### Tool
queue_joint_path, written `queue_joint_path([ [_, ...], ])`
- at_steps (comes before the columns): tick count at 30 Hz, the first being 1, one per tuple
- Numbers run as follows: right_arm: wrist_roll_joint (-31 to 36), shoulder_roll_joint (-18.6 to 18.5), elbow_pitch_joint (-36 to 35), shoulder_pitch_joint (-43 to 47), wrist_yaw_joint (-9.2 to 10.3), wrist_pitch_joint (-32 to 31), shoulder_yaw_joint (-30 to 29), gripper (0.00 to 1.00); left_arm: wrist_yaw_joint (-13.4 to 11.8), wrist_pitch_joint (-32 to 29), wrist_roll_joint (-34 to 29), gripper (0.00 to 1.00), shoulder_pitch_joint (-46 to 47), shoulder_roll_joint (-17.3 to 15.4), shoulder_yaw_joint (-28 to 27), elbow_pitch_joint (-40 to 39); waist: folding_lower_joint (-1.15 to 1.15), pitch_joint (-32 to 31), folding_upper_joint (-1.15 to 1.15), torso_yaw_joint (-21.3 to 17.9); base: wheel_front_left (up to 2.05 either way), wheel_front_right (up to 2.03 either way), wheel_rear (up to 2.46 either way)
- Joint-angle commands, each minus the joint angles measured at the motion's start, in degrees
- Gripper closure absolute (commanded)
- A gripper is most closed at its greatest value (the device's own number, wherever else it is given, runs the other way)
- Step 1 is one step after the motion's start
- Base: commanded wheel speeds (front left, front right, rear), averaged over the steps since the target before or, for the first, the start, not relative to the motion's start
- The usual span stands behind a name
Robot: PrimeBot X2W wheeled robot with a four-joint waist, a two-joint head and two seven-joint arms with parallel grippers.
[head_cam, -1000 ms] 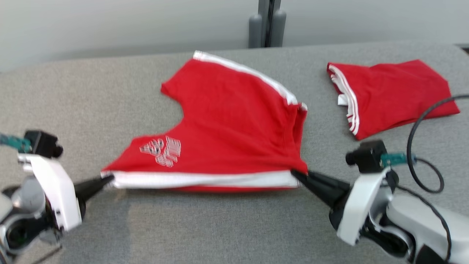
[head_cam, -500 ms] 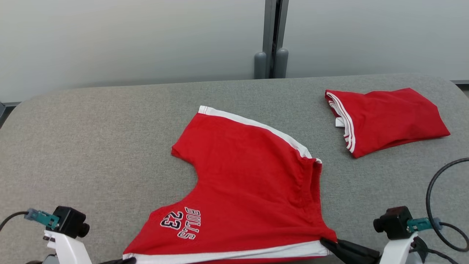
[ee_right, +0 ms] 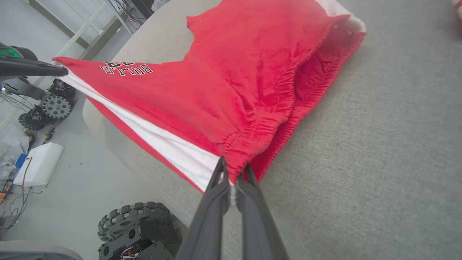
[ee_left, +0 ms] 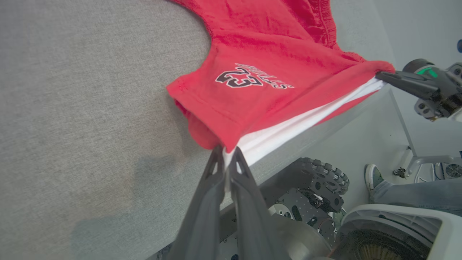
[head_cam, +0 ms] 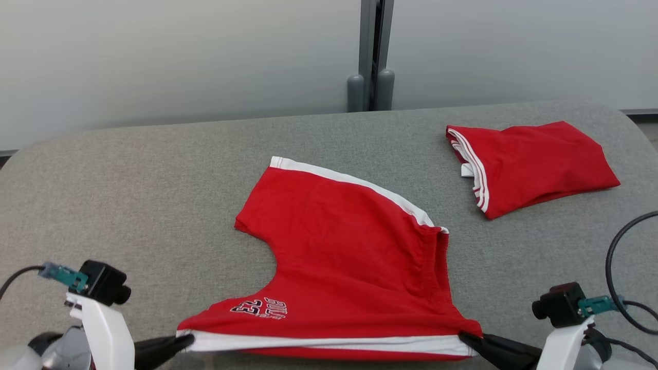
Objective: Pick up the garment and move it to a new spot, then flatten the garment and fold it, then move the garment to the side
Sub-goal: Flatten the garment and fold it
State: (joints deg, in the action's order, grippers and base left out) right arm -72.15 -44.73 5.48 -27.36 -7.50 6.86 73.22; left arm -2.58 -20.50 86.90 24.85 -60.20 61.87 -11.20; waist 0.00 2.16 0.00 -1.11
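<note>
A grey, cloth-covered worktop (head_cam: 154,180) stood before a pale wall, with a folded red garment (head_cam: 534,164) parked near its far right corner. Closer in, the red shorts (head_cam: 349,257) lay spread from the middle of the worktop to its near edge. Their white side stripe (head_cam: 329,343) was raised and stretched taut along that edge.

The left tool (head_cam: 189,338) was pinched shut on the leg-hem end of the stripe, and the right tool (head_cam: 462,336) was pinched shut on the waistband corner. The shorts thus hung between the two tools and ran away from them across the worktop, the far leg resting flat on the cloth. In the wrist views the gripped edge appeared to stand out past the near edge, above the robot's wheeled base (ee_left: 317,180).

The hazards, judged from this pose, were several. Each hold took only a sliver of fabric at the very tips, so a sharp pull could strip it free and drop that corner off the worktop. The rough covering might drag on the trailing half and bunch it rather than flatten it. At the waistband (ee_right: 288,83) the layers gaped, so the right tool may have caught one layer only, leaving the other to wrinkle. Uneven travel by the arms would skew the shorts.
</note>
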Motion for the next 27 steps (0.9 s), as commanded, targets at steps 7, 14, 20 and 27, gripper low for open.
queue_joint_path([
  [7,-1.60,1.78,0.51,-5.55,0.00,-4.21,-1.76,1.00,1.85,-7.34,-0.22,1.00,10.00,1.35,-2.87,5.23,0.00,4.93,0.00,-1.33,0.00,0.00,0.00],
  [14,0.37,4.61,1.90,-10.87,0.00,-5.07,-3.30,1.00,3.86,-12.74,-0.94,1.00,19.28,3.88,-5.31,11.87,0.00,10.48,0.00,-3.11,0.00,0.00,0.00],
  [20,1.33,6.63,2.87,-13.51,0.00,-3.95,-4.80,1.00,4.90,-15.33,-2.50,1.00,25.02,6.15,-6.19,16.11,0.00,14.65,0.00,-4.68,0.00,0.00,0.00],
  [27,1.89,9.12,3.86,-15.42,-0.01,-0.31,-7.42,1.00,5.83,-17.90,-3.64,1.00,31.54,7.91,-7.54,20.08,0.00,19.43,0.00,-6.71,0.00,0.00,0.00],
])
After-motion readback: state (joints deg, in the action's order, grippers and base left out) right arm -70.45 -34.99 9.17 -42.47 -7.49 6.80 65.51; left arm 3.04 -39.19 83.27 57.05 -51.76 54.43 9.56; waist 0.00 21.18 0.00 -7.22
